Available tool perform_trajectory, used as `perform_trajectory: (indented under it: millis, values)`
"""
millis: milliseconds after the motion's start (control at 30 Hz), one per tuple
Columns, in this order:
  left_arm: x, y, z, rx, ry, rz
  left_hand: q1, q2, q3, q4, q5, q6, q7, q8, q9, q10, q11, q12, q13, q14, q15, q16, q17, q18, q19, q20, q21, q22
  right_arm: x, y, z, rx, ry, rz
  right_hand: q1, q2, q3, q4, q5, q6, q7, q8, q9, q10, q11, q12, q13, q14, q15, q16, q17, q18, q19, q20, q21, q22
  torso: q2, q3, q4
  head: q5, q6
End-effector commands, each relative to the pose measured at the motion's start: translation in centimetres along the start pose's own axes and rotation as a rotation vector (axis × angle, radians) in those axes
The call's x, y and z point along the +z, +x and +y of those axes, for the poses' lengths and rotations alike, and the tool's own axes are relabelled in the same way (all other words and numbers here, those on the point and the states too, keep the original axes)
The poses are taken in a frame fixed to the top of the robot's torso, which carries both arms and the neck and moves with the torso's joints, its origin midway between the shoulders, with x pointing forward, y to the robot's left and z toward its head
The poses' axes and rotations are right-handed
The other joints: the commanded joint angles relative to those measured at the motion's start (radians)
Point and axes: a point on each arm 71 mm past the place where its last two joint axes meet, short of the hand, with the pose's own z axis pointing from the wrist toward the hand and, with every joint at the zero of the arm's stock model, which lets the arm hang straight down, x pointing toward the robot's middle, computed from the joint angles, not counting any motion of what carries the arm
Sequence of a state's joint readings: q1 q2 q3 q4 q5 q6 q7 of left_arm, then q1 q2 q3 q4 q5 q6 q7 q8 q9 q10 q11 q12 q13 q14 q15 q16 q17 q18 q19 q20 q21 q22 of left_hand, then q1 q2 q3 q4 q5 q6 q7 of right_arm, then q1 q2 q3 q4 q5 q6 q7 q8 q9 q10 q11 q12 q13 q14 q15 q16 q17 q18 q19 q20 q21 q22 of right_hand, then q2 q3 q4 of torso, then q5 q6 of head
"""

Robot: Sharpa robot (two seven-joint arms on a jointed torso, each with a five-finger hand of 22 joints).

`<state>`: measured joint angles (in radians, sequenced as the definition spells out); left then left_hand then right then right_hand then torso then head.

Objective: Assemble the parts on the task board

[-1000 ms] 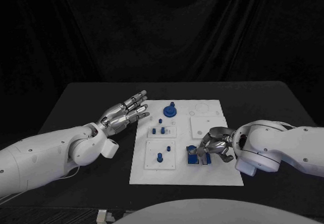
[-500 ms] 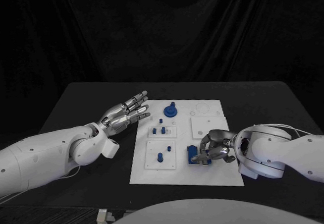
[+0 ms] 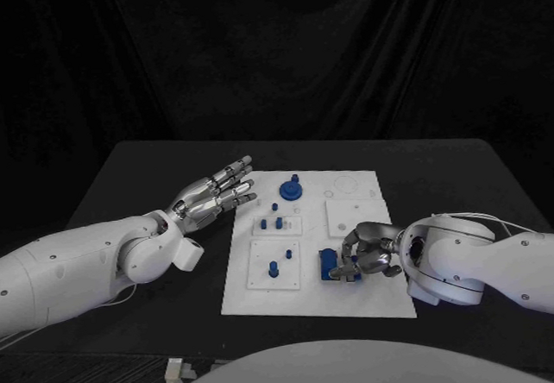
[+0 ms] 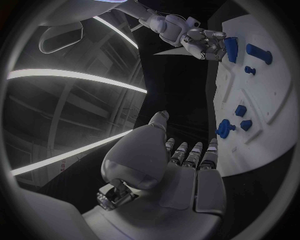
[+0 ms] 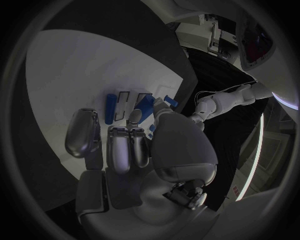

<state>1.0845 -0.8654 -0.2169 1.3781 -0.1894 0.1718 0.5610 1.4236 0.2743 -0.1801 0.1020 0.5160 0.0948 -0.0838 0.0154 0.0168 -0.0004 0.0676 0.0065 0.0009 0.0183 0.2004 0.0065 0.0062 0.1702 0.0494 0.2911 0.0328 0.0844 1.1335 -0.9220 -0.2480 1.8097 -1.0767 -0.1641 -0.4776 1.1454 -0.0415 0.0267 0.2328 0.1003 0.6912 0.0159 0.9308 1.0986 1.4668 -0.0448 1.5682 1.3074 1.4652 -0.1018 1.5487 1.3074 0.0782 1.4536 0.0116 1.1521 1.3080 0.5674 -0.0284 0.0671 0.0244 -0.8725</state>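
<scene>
The white task board [image 3: 353, 212] lies mid-table. My left hand [image 3: 212, 195] hovers flat and open by its left edge, fingers stretched out and holding nothing; the left wrist view shows its palm [image 4: 181, 167] facing the board [image 4: 250, 100]. My right hand [image 3: 370, 252] sits low at the board's front right, fingers curled onto a blue block [image 3: 329, 265]. In the right wrist view, the fingertips [image 5: 134, 117] touch a tilted blue piece [image 5: 145, 106], with a blue bar [image 5: 110, 108] off to the left. The left wrist view also shows that hand [image 4: 199, 41] at the block [image 4: 230, 48].
A round blue gear-like part [image 3: 290, 189] stands at the board's far edge, small blue pegs [image 3: 273, 222] sit mid-left, and two pegs stand on the front-left plate. Black table [image 3: 152, 176] surrounds the board.
My right hand has shifted slightly to the front and turned over the blue block. The left hand has not moved.
</scene>
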Motion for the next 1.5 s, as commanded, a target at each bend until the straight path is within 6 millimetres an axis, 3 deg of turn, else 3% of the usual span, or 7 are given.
perform_trajectory:
  millis: [33,533,633,867,1000,1333,1500]
  values:
    - [0.1,0.2,0.0,-0.013,0.011,0.010,0.003,0.010,0.008,0.000,0.004,0.000,0.010,0.006,0.002,0.000,0.009,-0.007,-0.001,0.000,0.005,0.007,0.001,-0.003,0.007,0.003,0.003,0.001,0.1,0.0,0.0,-0.006,-0.008,-0.018,0.018,0.022,0.007,-0.017,0.025,0.008,-0.005,0.009,0.005,0.104,-0.010,0.003,0.263,0.093,-0.009,0.001,0.196,0.006,0.000,-0.009,-0.001,0.152,0.000,0.0003,-0.0001,0.000,0.000]
    - [0.0,0.2,0.0,-0.015,0.006,0.012,0.003,0.009,0.008,0.000,0.003,0.000,0.012,0.006,0.002,0.000,0.010,-0.007,-0.001,0.001,0.006,0.007,0.002,-0.004,0.008,0.003,0.004,0.002,0.3,0.0,0.0,-0.012,-0.004,-0.008,0.087,0.043,0.038,-0.076,0.229,0.010,-0.014,-0.011,-0.003,0.104,-0.019,0.003,0.263,0.092,-0.017,0.000,0.191,0.006,-0.001,-0.017,-0.006,0.151,0.000,0.0005,0.0004,0.003,0.000]
    - [0.0,0.2,0.0,-0.015,0.005,0.013,0.003,0.009,0.010,0.000,0.004,0.001,0.013,0.006,0.002,0.000,0.012,-0.007,-0.001,0.001,0.007,0.008,0.002,-0.005,0.009,0.003,0.004,0.003,0.3,0.1,0.0,-0.017,-0.002,0.002,0.100,0.033,0.040,-0.090,0.213,0.013,-0.013,-0.013,-0.005,0.104,-0.018,0.003,0.263,0.092,-0.016,0.000,0.191,0.006,-0.001,-0.017,-0.007,0.151,0.000,0.0003,0.0002,0.004,0.000]
    - [0.0,0.1,0.1,-0.016,0.002,0.013,0.003,0.009,0.011,0.000,0.004,0.002,0.016,0.006,0.002,0.000,0.014,-0.007,-0.001,0.002,0.008,0.008,0.002,-0.006,0.009,0.003,0.005,0.003,0.4,0.3,-0.1,-0.025,0.004,0.019,0.072,0.008,0.002,-0.087,0.014,0.023,-0.007,-0.005,0.004,0.104,-0.013,0.003,0.263,0.092,-0.012,0.001,0.194,0.006,-0.001,-0.013,-0.010,0.151,0.000,0.0001,0.0004,0.007,0.000]
    - [0.0,0.1,0.1,-0.017,0.000,0.014,0.003,0.009,0.013,0.000,0.004,0.005,0.020,0.007,0.002,0.000,0.015,-0.007,-0.001,0.002,0.010,0.008,0.002,-0.008,0.010,0.003,0.005,0.003,0.5,0.5,-0.1,-0.030,0.011,0.033,0.064,0.003,-0.010,-0.081,-0.032,0.015,-0.006,-0.004,0.008,0.104,-0.011,0.003,0.263,0.093,-0.011,0.001,0.195,0.006,-0.001,-0.012,-0.012,0.150,0.000,0.0001,0.0003,0.007,0.000]
    - [-0.1,0.1,0.1,-0.018,-0.002,0.015,0.003,0.009,0.014,-0.001,0.005,0.007,0.023,0.008,0.003,0.000,0.016,-0.007,-0.001,0.002,0.010,0.008,0.002,-0.009,0.011,0.003,0.006,0.003,0.0,0.4,-0.4,0.002,-0.009,-0.012,0.012,-0.052,-0.045,0.009,-0.051,0.001,-0.006,-0.024,-0.002,0.104,-0.013,0.003,0.263,0.093,-0.013,0.002,0.198,0.005,0.000,-0.014,-0.009,0.151,0.000,0.0002,0.0003,0.009,0.000]
    - [-0.2,0.0,0.1,-0.017,-0.002,0.011,0.004,0.009,0.015,-0.002,0.005,0.008,0.025,0.008,0.003,0.000,0.016,-0.007,-0.001,0.002,0.011,0.009,0.002,-0.009,0.011,0.003,0.006,0.004,-1.0,-0.5,-0.8,0.039,-0.024,-0.086,-0.088,-0.012,-0.058,0.059,-0.050,0.017,0.002,-0.096,-0.071,0.104,-0.006,0.003,0.263,0.094,-0.007,0.003,0.201,0.003,0.005,-0.010,0.003,0.154,0.000,0.0001,0.0006,0.011,0.000]
